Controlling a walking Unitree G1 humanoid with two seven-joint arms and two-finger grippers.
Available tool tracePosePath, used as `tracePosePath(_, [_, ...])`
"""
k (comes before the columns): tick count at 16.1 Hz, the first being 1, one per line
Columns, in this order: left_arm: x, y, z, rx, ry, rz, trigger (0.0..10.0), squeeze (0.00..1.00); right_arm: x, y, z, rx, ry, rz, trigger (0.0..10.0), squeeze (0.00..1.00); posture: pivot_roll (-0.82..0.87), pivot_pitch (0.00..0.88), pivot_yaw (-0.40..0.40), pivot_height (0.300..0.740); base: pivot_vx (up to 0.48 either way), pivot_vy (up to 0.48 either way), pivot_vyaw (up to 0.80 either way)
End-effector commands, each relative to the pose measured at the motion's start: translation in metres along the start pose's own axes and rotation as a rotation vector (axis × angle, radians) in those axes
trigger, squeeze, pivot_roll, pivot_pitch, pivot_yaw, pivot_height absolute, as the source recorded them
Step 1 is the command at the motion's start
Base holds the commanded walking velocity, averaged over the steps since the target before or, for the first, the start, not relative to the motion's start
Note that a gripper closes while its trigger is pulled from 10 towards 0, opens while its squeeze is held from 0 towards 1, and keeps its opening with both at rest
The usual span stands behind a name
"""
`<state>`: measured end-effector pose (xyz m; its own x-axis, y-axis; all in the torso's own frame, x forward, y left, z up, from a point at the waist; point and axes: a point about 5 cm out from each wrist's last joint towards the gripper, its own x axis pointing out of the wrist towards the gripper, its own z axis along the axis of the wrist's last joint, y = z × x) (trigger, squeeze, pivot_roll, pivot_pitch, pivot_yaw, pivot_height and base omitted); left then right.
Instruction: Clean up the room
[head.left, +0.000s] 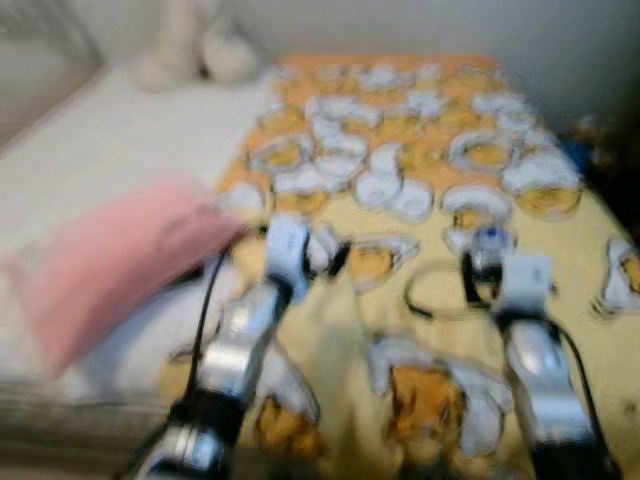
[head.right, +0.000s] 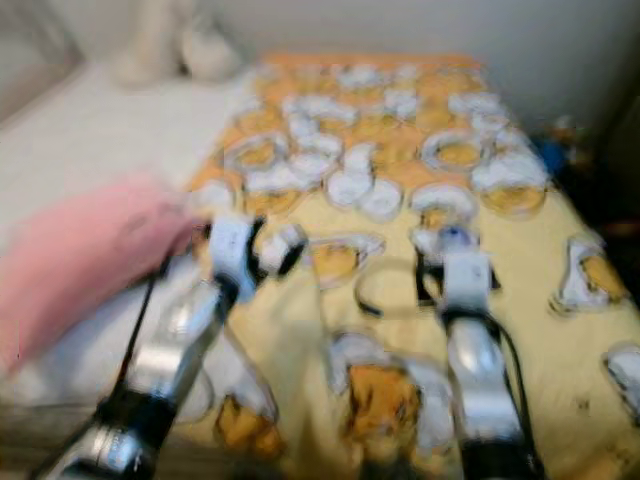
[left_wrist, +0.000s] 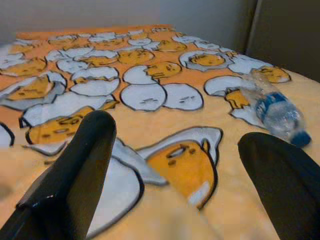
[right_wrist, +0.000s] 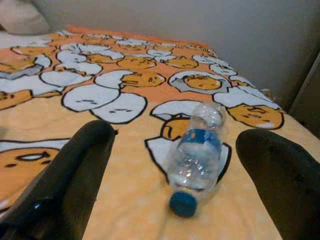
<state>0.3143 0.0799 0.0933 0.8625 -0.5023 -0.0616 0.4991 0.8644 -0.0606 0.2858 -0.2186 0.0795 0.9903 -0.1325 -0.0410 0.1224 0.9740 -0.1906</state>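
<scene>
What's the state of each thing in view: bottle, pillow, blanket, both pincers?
Water bottle: lying on its side, blue cap on, looks empty, ungrasped.
Blanket: spread over the bed, some folds near the robot.
Pink pillow: lying on the white sheet beside the blanket.
Left pincer: open, over the blanket, holding nothing.
Right pincer: open, facing the bottle's cap end, not closed on it.

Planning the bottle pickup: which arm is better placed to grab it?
Right. The bottle lies on the blanket straight ahead between the open right tool's fingers; from the left tool it sits off to one side.
</scene>
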Motion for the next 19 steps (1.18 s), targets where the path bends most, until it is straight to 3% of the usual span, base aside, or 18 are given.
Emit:
tracePosePath(1, [0.002,0.002,0.009,0.015,-0.024,-0.014,10.0,0.00,-0.001,-0.001,-0.002,-0.002,0.011,-0.007,10.0,0.00,-0.17,0.000,0.075,0.730,0.000,0.000,0.00])
tracePosePath(6, [-0.003,-0.003,0.004,0.017,-0.015,-0.039,10.0,0.00,0.003,-0.008,-0.003,-0.027,0.014,-0.028,10.0,0.00,-0.16,0.000,0.066,0.730,0.000,0.000,0.00])
tracePosePath(10, [-0.004,-0.004,0.004,0.023,-0.018,-0.054,10.0,0.00,0.005,-0.005,-0.003,-0.033,0.018,-0.015,10.0,0.00,-0.15,0.000,0.059,0.730,0.000,0.000,0.00])
tracePosePath(16, [-0.002,-0.010,0.007,0.018,-0.045,-0.095,10.0,0.00,0.004,-0.001,-0.003,-0.035,0.013,0.000,10.0,0.00,-0.17,0.000,0.059,0.730,0.337,-0.338,0.00])
tracePosePath(19, [-0.003,-0.022,0.008,0.026,-0.057,-0.168,10.0,0.00,0.002,0.000,-0.004,-0.032,0.016,0.002,10.0,0.00,-0.17,0.000,0.063,0.730,0.257,-0.401,0.00])
